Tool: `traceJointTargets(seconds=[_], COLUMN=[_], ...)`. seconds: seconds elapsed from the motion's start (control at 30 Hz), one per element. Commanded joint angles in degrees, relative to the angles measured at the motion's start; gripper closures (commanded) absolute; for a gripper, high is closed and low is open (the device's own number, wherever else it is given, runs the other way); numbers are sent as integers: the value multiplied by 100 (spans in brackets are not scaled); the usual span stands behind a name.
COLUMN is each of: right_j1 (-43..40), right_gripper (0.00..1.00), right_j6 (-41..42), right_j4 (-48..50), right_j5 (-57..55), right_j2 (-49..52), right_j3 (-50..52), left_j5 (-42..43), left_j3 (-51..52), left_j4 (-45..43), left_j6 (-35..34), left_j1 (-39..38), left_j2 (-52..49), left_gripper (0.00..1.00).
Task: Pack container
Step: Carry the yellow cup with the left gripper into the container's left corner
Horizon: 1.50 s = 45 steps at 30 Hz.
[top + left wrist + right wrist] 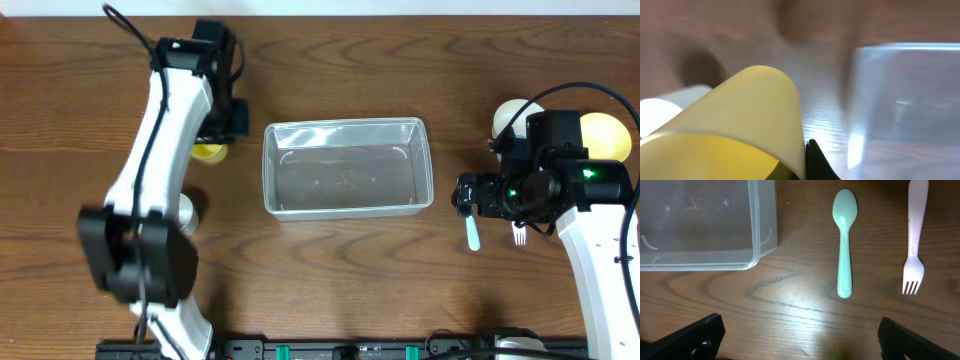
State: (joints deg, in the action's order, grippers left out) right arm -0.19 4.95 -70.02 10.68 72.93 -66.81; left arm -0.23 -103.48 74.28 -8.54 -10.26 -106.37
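Observation:
The clear rectangular container (345, 200) stands empty at the table's middle; it also shows in the left wrist view (905, 100) and the right wrist view (700, 260). My left gripper (222, 135) is just left of it, shut on the rim wall of a yellow cup (207, 153), which fills the left wrist view (740, 115); one dark finger (815, 162) presses on its outer wall. My right gripper (800, 337) (463, 195) is open and empty, right of the container, over bare wood short of a teal spoon (844, 245) and a pale fork (915, 235).
A white cup (186, 210) stands near the left arm, also in the left wrist view (660, 110). A white bowl (513, 115) and a yellow bowl (608, 135) sit behind the right arm. The spoon (472, 236) and fork (519, 236) lie by the right gripper.

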Motion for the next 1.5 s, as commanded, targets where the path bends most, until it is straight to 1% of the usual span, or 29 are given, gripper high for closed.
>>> traceJointTargets(seconds=[0.0, 0.13, 0.27, 0.4, 0.7, 0.93, 1.13, 1.47], right_j1=[20, 20, 20, 20, 20, 20, 20, 20], right_gripper=[1, 1, 1, 1, 1, 1, 1, 1], right_j6=[-79, -79, -76, -79, -79, -79, -79, -79], right_j4=[0, -9, -46, -116, -155, -157, -160, -170], right_j5=[-20, -20, -20, -20, -39, -39, -190, -214], right_j2=[15, 15, 15, 15, 15, 15, 15, 15], right_j3=[-105, -105, -103, -103, -103, -103, -103, -103], left_j5=[-22, -22, -24, -24, -24, -24, -31, -39], left_j3=[-181, -177, -146, -127, -125, -125, -118, 35], left_j4=[4, -20, -59, -144, -203, -553, -675, -813], left_j6=[98, 98, 96, 96, 98, 212, 232, 227], left_j1=[-579, -1318, -1906, -2124, -1993, -1965, -1919, -1609], left_j2=[739, 903, 610, 151, -815, -1316, -1495, -1515], left_gripper=[94, 94, 94, 94, 94, 94, 94, 94])
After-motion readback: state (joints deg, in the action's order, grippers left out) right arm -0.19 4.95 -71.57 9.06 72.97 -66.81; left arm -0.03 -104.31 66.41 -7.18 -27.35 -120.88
